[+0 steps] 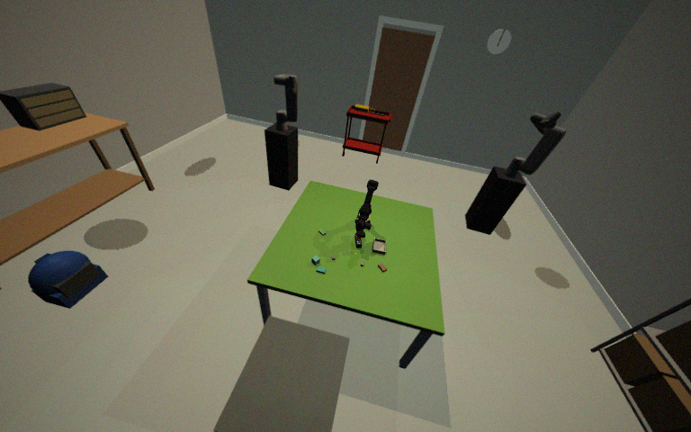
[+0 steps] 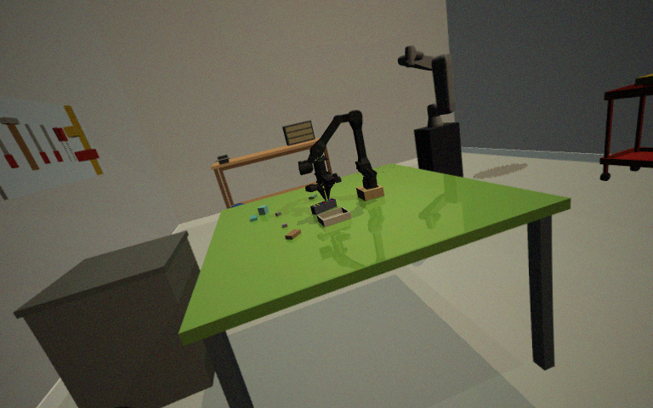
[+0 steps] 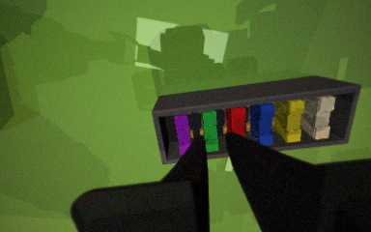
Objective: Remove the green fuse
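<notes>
The green fuse (image 3: 211, 130) stands in the dark fuse block (image 3: 251, 97) (image 2: 323, 209) (image 1: 358, 244), between the purple fuse (image 3: 183, 127) and the red fuse (image 3: 236, 121). The blue fuse (image 3: 263, 123), yellow fuse (image 3: 292, 121) and white fuse (image 3: 320, 116) stand farther right in the wrist view. My gripper (image 3: 214, 140) (image 2: 327, 199) is open by a narrow gap, with nothing between the fingers. It points down just above the block. In the wrist view the fingertips lie either side of the green fuse's lower end; their exact height is unclear. The beige tray (image 2: 337, 220) (image 1: 379, 252) is beside the block, empty.
A teal cube (image 1: 316, 260) (image 2: 263, 210), a flat teal piece (image 1: 320, 270) (image 2: 253, 218), a brown block (image 1: 382, 267) (image 2: 292, 234) and two tiny grey pieces lie on the green table (image 1: 402, 295) (image 2: 433, 216). A small green piece (image 1: 321, 232) (image 2: 312, 196) lies beyond the block.
</notes>
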You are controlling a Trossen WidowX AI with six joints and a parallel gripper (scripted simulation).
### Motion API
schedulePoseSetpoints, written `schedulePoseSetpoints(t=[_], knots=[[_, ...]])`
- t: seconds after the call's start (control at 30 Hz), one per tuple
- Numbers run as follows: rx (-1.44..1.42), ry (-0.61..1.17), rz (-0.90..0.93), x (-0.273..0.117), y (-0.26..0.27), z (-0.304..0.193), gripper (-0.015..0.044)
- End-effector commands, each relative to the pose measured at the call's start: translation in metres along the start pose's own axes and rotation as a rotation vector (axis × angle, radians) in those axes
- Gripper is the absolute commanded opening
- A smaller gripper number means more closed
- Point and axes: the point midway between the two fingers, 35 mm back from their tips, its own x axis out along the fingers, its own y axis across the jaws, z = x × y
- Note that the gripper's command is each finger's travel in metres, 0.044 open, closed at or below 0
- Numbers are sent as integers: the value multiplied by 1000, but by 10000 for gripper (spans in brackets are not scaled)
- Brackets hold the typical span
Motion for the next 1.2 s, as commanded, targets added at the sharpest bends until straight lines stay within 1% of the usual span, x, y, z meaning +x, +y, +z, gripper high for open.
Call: schedulePoseSetpoints(t=[0.0,1.0,1.17], knots=[[3,-7,6,4,1,1,69],[3,-7,6,14,1,1,69],[-1,-2,6,13,1,1,36]])
